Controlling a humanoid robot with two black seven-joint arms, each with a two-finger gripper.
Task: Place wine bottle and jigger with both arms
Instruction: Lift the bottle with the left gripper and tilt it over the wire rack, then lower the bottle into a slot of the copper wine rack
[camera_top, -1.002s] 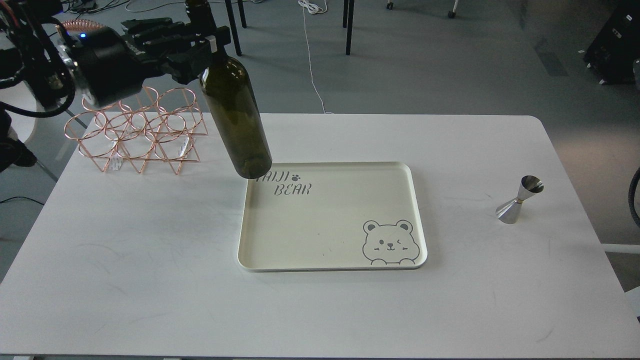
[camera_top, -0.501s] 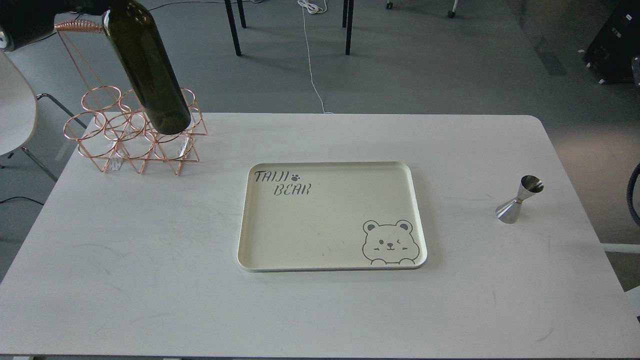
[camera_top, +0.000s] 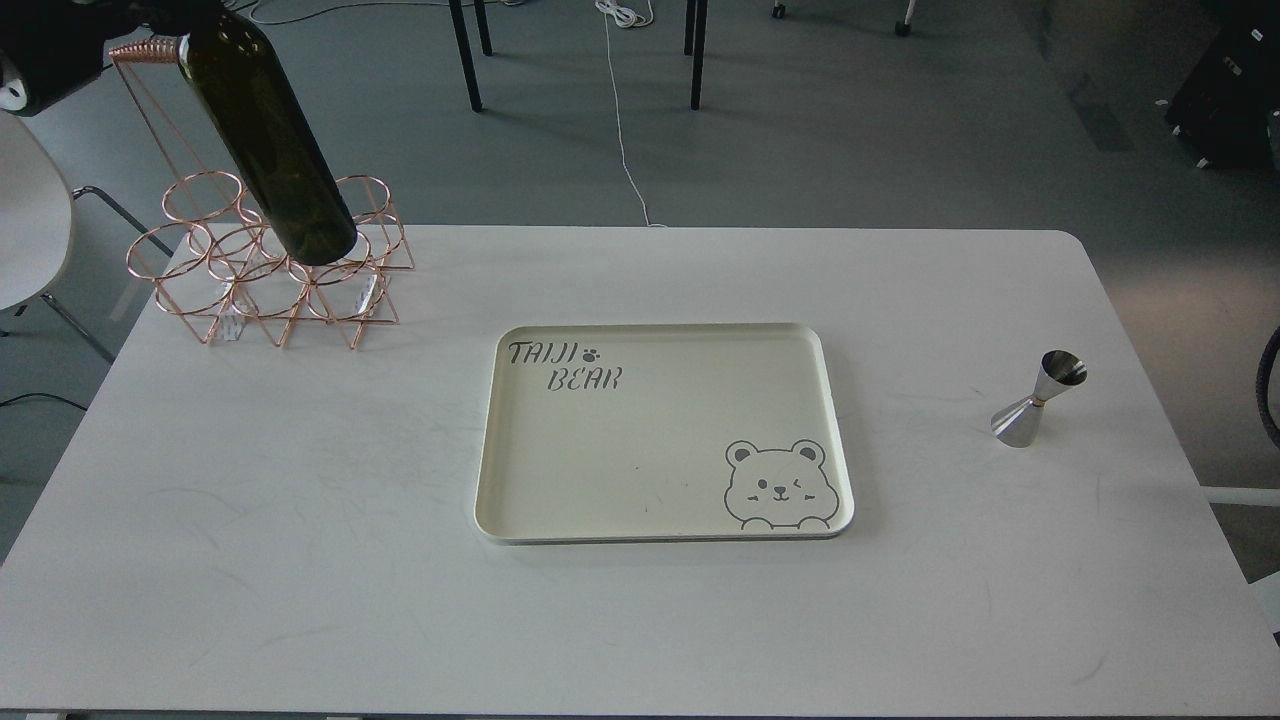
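The wine bottle (camera_top: 265, 130), dark olive-green, hangs tilted in the air at the top left, its base just over the copper wire rack (camera_top: 215, 300). Its neck runs out of the top edge. Only a black part of my left arm (camera_top: 55, 45) shows in the top left corner; the fingers on the neck are out of view, but the bottle stays lifted. The silver jigger (camera_top: 1040, 400) stands upright on the white table (camera_top: 300, 520) at the right, alone. My right gripper is out of view; only a black cable (camera_top: 1270, 390) shows at the right edge.
A cream tray (camera_top: 840, 430) with a bear print and "TAIJI BEAR" lies in the middle of the table, nothing in it. A white chair (camera_top: 30, 220) stands off the table's left side. Chair legs and cables are on the floor behind.
The bottle swung from over the tray's far left corner back to the left, over the wire rack. The left gripper left the view at the top. The jigger has not moved.
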